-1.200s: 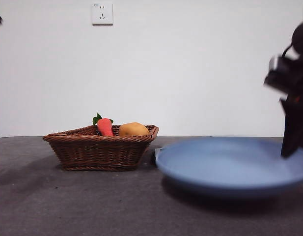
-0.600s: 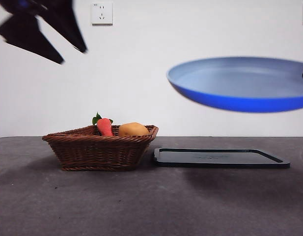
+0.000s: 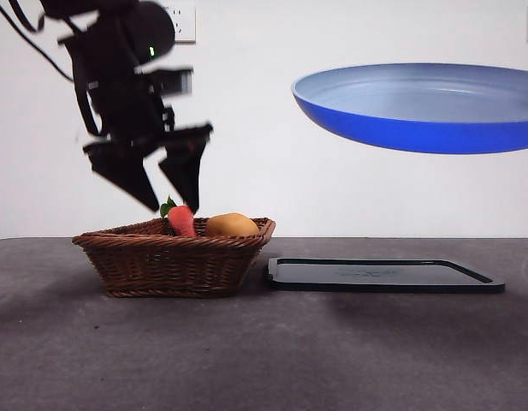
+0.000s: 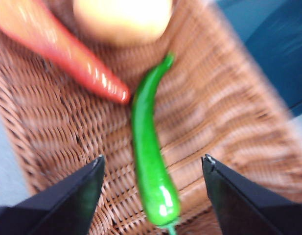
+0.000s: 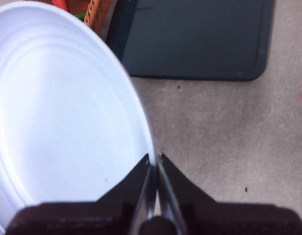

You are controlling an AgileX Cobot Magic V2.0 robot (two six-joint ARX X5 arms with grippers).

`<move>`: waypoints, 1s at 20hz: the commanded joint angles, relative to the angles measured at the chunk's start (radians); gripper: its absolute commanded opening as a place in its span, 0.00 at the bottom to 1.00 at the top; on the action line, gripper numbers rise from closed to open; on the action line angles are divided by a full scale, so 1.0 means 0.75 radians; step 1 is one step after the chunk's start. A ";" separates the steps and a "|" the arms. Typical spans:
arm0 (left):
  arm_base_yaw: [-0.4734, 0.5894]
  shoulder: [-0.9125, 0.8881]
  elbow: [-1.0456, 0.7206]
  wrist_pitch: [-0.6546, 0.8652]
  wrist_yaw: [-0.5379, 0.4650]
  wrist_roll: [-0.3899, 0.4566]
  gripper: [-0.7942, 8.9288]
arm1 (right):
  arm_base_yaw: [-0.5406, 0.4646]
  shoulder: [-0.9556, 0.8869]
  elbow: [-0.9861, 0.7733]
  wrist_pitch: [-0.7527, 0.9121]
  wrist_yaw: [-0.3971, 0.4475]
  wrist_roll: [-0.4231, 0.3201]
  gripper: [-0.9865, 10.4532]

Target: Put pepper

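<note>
The green pepper lies on the floor of the wicker basket, between my left gripper's open jaws and still below them. In the front view the left gripper hangs open just above the basket; the pepper is hidden there behind the basket wall. My right gripper is shut on the rim of the blue plate. It holds the plate high in the air above the dark tray.
A red-orange carrot-like item and an orange-yellow fruit lie in the basket beside the pepper. The dark tray sits flat on the grey table right of the basket. A wall stands behind.
The left arm came down from the top left to just above the basket. The right gripper lifted the blue plate from in front of the tray and raised it higher.
</note>
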 commanded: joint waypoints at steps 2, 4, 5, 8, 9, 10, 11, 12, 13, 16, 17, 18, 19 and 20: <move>-0.008 0.106 0.027 0.019 -0.017 0.023 0.44 | 0.001 0.004 0.021 0.015 -0.004 0.019 0.09; -0.008 0.150 0.027 0.027 -0.017 0.022 0.44 | 0.001 0.004 0.021 0.015 -0.004 0.019 0.09; -0.010 0.168 0.027 0.032 -0.017 0.022 0.44 | 0.001 0.004 0.021 0.015 -0.004 0.019 0.09; -0.012 0.195 0.027 0.041 -0.018 0.022 0.44 | 0.001 0.004 0.021 0.015 -0.004 0.019 0.09; -0.013 0.207 0.027 0.049 -0.018 0.022 0.44 | 0.001 0.004 0.021 0.016 -0.003 0.019 0.09; -0.014 0.211 0.027 0.048 -0.018 0.022 0.44 | 0.001 0.004 0.021 0.016 -0.003 0.018 0.09; -0.017 0.217 0.027 0.048 -0.018 0.022 0.41 | 0.001 0.004 0.021 0.016 -0.003 0.018 0.09; -0.018 0.219 0.027 0.048 -0.018 0.022 0.38 | 0.001 0.004 0.021 0.016 -0.003 0.018 0.09; -0.021 0.219 0.027 0.049 -0.018 0.022 0.35 | 0.001 0.004 0.021 0.017 -0.003 0.017 0.09; -0.027 0.219 0.027 0.045 -0.018 0.017 0.29 | 0.001 0.004 0.021 0.017 -0.003 0.013 0.09; -0.027 0.219 0.027 0.043 -0.018 0.017 0.27 | 0.001 0.004 0.021 0.017 -0.003 0.012 0.09; -0.028 0.219 0.027 0.041 -0.018 0.017 0.24 | 0.001 0.004 0.021 0.017 -0.003 0.004 0.09; -0.028 0.219 0.027 0.040 -0.018 0.016 0.22 | 0.001 0.004 0.021 0.017 -0.003 0.004 0.09; -0.028 0.219 0.027 0.039 -0.018 0.013 0.21 | 0.001 0.004 0.021 0.017 -0.003 0.004 0.09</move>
